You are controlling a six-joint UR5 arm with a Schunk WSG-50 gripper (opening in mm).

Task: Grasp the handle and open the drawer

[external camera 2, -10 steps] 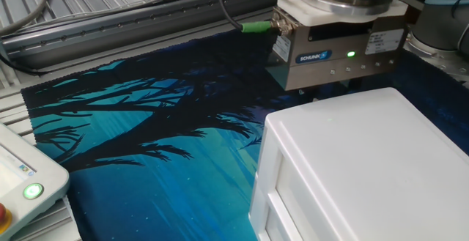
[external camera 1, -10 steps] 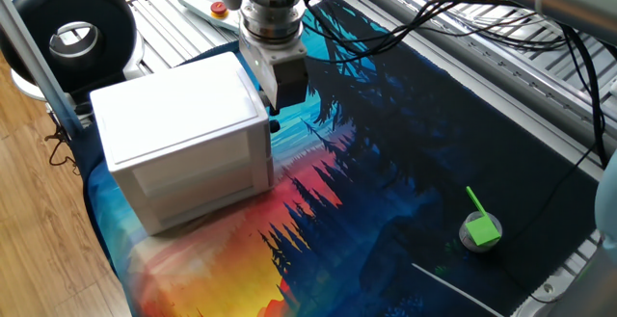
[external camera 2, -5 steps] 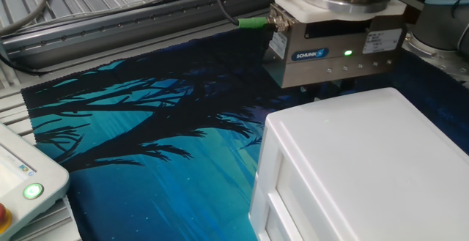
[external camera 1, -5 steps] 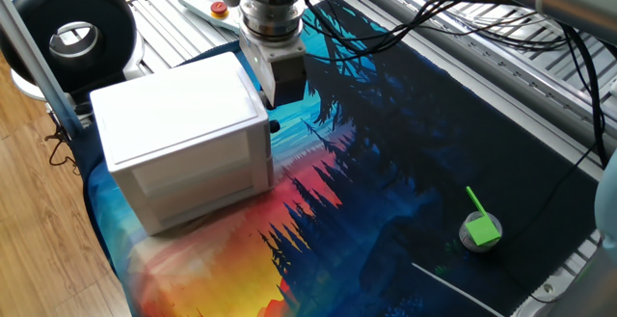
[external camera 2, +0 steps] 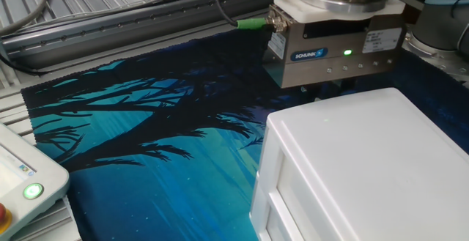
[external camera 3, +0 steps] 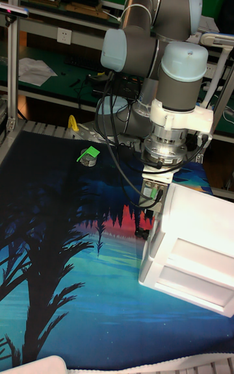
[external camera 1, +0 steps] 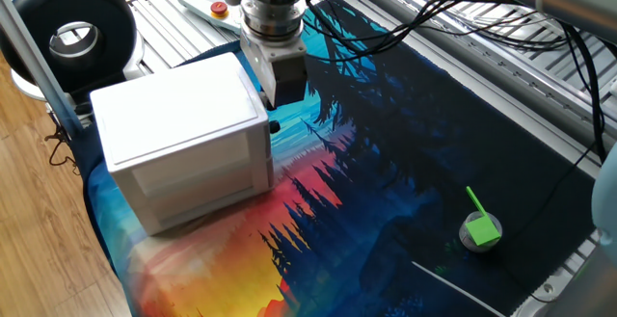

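A white box cabinet (external camera 1: pixel 183 139) (external camera 2: pixel 352 168) (external camera 3: pixel 195 244) stands on the printed mat. Its drawer can be told apart from the rest of the box in these views. The handle is hidden in every view. My gripper (external camera 1: pixel 275 119) (external camera 3: pixel 149 217) hangs straight down, close against the cabinet's side that faces the mat's middle. Its grey body (external camera 2: pixel 333 47) is just above and behind the cabinet's top edge. The fingers are mostly hidden behind the box, and a dark tip shows in more than one fixed view. Whether they hold anything does not show.
A small green object (external camera 1: pixel 480 228) (external camera 3: pixel 88 155) lies on the mat far from the cabinet. A black round device (external camera 1: pixel 72 38) and a pendant with a red button (external camera 1: pixel 220 10) sit behind the cabinet. Cables (external camera 1: pixel 463 18) run over the mat's far side.
The gripper body has shifted very slightly to the left and up in the other fixed view. The cabinet looks unchanged.
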